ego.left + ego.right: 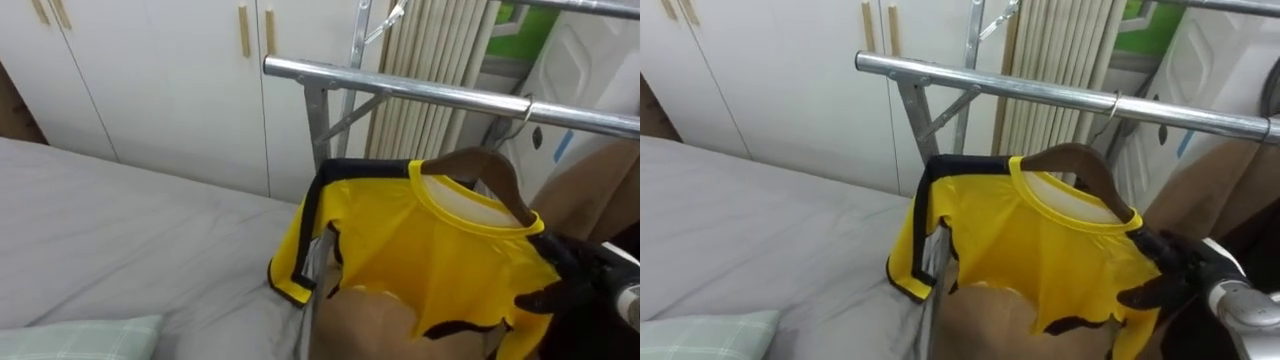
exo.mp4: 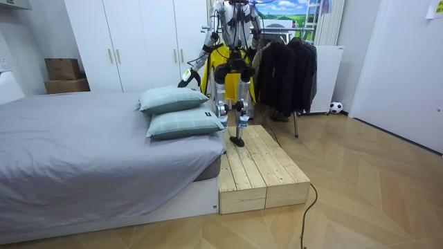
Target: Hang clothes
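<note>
Beside the grey bed [image 1: 120,230], a yellow shirt [image 1: 420,250] hangs on a wooden hanger [image 1: 490,165] hooked over the metal rail [image 1: 400,85] — the right hand [image 1: 1180,272] has its fingers spread open at the shirt's shoulder.

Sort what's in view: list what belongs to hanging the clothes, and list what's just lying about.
Belongs to the job: yellow shirt, wooden hanger inside it, metal rail, right hand at the shirt's shoulder, left hand out to the side.

Just lying about: pillows on the bed, cardboard boxes, ball on the floor, dark coats hanging nearby.
</note>
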